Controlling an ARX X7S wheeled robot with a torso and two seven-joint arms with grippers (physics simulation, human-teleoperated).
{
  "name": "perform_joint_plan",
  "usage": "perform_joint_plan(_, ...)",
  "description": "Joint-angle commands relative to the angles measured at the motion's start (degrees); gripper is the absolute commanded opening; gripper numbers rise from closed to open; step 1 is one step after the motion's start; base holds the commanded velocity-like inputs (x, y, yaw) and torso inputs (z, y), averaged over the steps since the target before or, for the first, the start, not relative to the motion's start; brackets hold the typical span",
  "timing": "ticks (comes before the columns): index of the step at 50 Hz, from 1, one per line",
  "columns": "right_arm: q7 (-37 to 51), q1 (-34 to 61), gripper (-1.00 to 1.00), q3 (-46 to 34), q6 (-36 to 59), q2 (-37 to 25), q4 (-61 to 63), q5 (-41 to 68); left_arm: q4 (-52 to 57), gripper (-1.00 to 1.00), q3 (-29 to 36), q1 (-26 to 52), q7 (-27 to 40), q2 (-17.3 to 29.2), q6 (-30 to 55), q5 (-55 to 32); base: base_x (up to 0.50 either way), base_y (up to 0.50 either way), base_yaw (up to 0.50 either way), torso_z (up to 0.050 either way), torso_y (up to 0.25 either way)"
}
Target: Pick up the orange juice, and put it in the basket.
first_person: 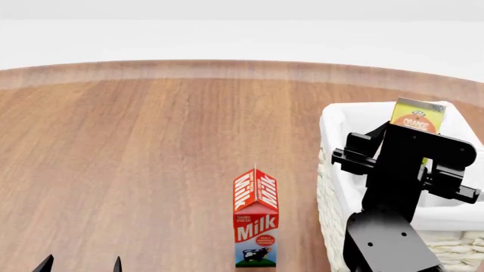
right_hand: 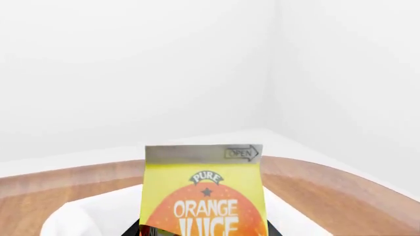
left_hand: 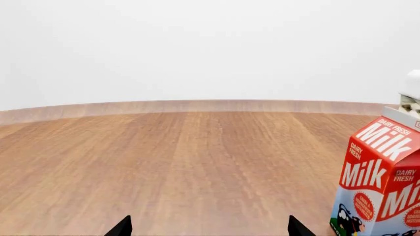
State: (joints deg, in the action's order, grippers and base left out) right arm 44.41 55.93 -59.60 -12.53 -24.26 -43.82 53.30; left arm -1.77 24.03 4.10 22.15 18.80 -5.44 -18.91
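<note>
The orange juice [first_person: 418, 118] is what we follow here, though we take the scene from its largest part down. The wooden tabletop [first_person: 144, 153] fills most of the head view, with a pale wall behind it. At its right side stands the basket [first_person: 330, 170], cream wicker with a white cloth liner folded over the rim. Our right arm [first_person: 397, 187], black and bulky, reaches up over the basket and hides much of its inside. The milk carton [first_person: 255, 218] stands upright on the tabletop just left of the basket, apart from it; in the left wrist view the same carton [left_hand: 380, 182] shows at the edge of the picture.

The orange juice sits above the basket's opening, its gable top showing past the right arm. In the right wrist view the carton [right_hand: 204, 189] fills the lower middle, close to the camera, with the liner visible below and around it. Whether its base touches the basket floor we cannot tell. The right end effector appears clamped on the carton, though its fingers are hidden in the head view and barely show beneath the carton in the wrist view.

The left end effector [first_person: 81, 265] hangs low over bare tabletop, well away from the milk, its two fingertips [left_hand: 122, 227] spread apart and holding nothing.
</note>
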Motion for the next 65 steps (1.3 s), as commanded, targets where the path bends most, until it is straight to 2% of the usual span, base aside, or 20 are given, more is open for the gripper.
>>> perform_joint_plan(1,-1.53,1.26,-1.00,0.74,-0.38,1.74,-3.83,-3.66,-0.02,1.00,0.12,0.04,0.10,0.08,-0.05,-0.08,0.00,0.00,0.00,0.000,0.000)
perform_joint_plan(20,-3.12,1.90,-1.00,0.70,-6.34,5.36,-14.10,-7.00,-0.04,1.00,0.33,0.10,0.26,0.21,-0.13,-0.22,0.00,0.00,0.00,0.001,0.001)
perform_joint_plan(34,-9.56,3.21,-1.00,2.61,-11.59,10.89,-27.43,-6.57,-0.06,1.00,0.47,0.15,0.37,0.31,-0.19,-0.31,0.00,0.00,0.00,0.000,0.001)
perform_joint_plan(39,-8.90,3.15,-1.00,2.92,-11.03,10.04,-25.98,-6.64,-0.07,1.00,0.52,0.17,0.41,0.34,-0.21,-0.35,0.00,0.00,0.00,0.000,0.002)
perform_joint_plan(40,-9.38,3.16,1.00,3.51,-10.46,10.12,-25.86,-5.83,-0.07,1.00,0.53,0.17,0.42,0.35,-0.21,-0.35,0.00,0.00,0.00,0.000,0.000)
perform_joint_plan(55,-7.76,2.14,1.00,2.63,-9.00,8.97,-21.49,-7.00,-0.09,1.00,0.69,0.22,0.54,0.44,-0.27,-0.46,0.00,0.00,0.00,0.000,0.000)
perform_joint_plan(65,0.47,-1.15,1.00,1.25,-3.12,-0.09,0.49,-6.71,-0.10,1.00,0.79,0.25,0.62,0.51,-0.31,-0.52,0.00,0.00,0.00,0.000,0.000)
